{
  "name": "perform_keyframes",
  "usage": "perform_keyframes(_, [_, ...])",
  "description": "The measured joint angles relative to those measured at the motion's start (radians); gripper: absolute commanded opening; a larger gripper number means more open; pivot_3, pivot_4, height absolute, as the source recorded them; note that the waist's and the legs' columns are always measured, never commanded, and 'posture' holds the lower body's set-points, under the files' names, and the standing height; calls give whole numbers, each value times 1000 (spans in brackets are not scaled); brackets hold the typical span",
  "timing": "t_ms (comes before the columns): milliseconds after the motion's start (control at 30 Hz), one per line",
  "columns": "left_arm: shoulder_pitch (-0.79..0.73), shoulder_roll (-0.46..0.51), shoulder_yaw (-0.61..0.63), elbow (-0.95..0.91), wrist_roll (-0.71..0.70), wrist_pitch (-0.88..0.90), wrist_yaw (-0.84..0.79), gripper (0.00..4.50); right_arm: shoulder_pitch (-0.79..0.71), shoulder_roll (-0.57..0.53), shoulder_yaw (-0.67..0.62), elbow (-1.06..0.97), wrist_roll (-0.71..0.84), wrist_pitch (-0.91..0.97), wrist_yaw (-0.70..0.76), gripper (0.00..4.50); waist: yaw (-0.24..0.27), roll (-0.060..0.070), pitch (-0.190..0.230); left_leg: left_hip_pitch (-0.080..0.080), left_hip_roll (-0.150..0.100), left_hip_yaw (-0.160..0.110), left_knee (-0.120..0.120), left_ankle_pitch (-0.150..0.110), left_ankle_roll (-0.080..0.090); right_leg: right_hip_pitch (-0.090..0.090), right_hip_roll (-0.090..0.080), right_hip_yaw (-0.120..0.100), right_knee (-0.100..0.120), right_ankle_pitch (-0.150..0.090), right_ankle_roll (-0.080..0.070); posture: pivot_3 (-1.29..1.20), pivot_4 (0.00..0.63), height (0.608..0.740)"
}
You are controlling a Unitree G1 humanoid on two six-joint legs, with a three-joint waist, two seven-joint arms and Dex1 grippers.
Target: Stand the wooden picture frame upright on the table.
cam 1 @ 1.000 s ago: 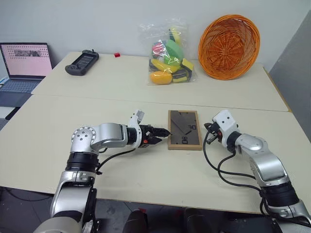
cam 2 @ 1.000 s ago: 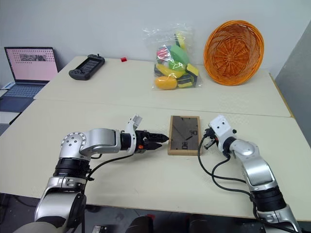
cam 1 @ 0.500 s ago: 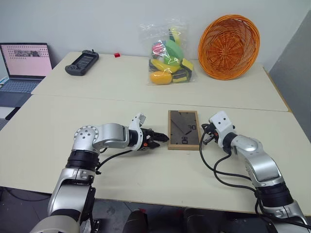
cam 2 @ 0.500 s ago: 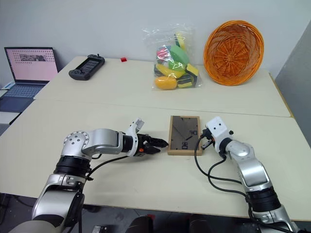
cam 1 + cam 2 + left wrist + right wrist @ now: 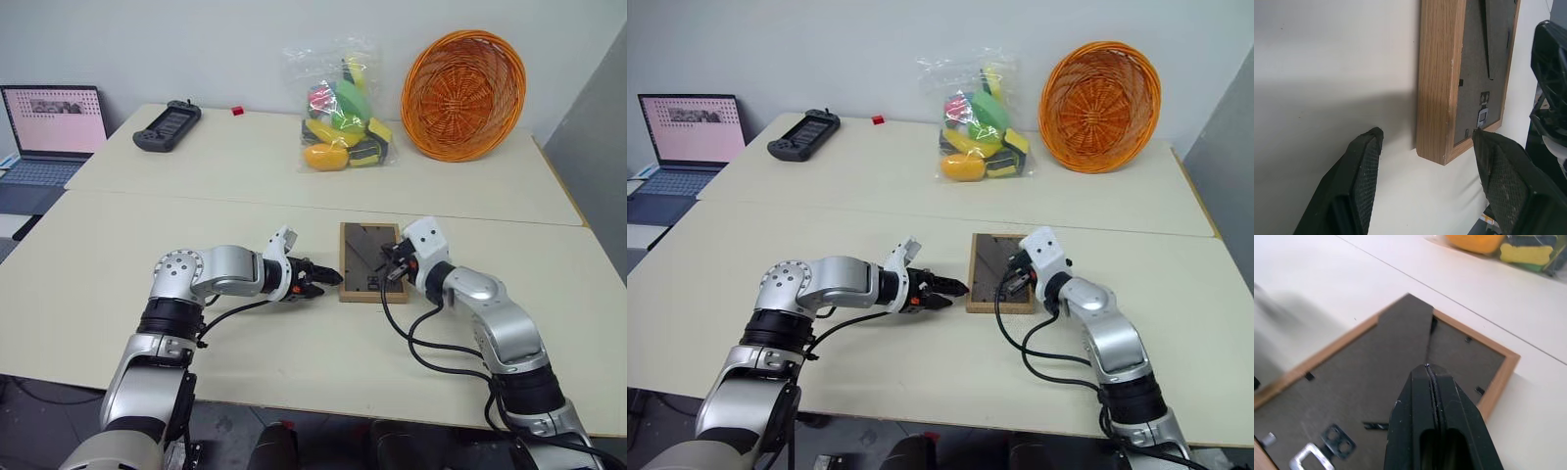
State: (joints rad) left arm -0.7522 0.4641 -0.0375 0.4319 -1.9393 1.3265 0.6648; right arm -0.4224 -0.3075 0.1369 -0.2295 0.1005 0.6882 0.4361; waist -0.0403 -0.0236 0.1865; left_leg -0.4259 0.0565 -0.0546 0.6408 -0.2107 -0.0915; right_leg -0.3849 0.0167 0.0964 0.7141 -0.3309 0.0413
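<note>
The wooden picture frame (image 5: pixel 364 260) lies face down on the table (image 5: pixel 265 343), its dark back board (image 5: pixel 1352 387) and fold-out stand (image 5: pixel 1403 328) facing up. My left gripper (image 5: pixel 330 279) is open at the frame's near left corner. In the left wrist view one of its fingers (image 5: pixel 1359 181) is on the bare table side and the other (image 5: pixel 1508 181) is over the back board, so the wooden edge (image 5: pixel 1437 83) sits between them. My right gripper (image 5: pixel 392 266) is shut and empty, its tip (image 5: pixel 1427 367) over the back board near the stand.
On the farther table stand an orange basket (image 5: pixel 462 93), a clear bag of colourful toys (image 5: pixel 338 108), a black handheld controller (image 5: pixel 167 125) and a small red block (image 5: pixel 236 111). A laptop (image 5: pixel 49 127) sits at the far left. A seam (image 5: pixel 196 198) divides the tables.
My right gripper has moved left from beside the frame's right edge to over its back board. The left gripper stays at the near left corner, turned slightly.
</note>
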Motion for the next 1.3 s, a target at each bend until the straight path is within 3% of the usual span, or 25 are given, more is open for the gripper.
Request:
perform_keyframes(200, [-3, -5, 2, 5, 8, 0, 0, 3101, 0, -37, 6, -1, -26, 5, -9, 0, 2, 0, 0, 0, 0, 0, 0, 0, 0, 0, 0, 0, 0, 0, 0, 0, 150, 740])
perform_keyframes(367, [-4, -6, 4, 6, 12, 3, -2, 3101, -9, -187, -38, 133, -91, -122, -3, 0, 4, 0, 0, 0, -1, 0, 0, 0, 0, 0, 0, 1, -1, 0, 0, 0, 150, 740])
perform_keyframes(433, [-4, -5, 5, 6, 13, 3, -2, 3101, -2, -194, -39, 165, -98, -144, -1, 0, 2, 0, 0, 1, -1, 0, -1, 0, 0, 0, 0, 1, -1, 0, 0, 0, 150, 740])
perform_keyframes(700, [-4, -5, 8, 5, 16, 1, -2, 3101, 52, -79, 27, 210, -119, -211, -5, 0, -2, 0, 0, 1, -1, 0, -1, 0, 0, 1, 0, 1, -1, 0, 0, 0, 150, 740])
perform_keyframes(1300, [-4, -7, 10, 6, 21, -1, -4, 3101, 7, 24, 56, 117, -118, -107, -5, 0, -2, 0, 0, 1, -1, 0, -1, 0, 0, 1, 0, 1, -1, 0, 0, 0, 150, 740])
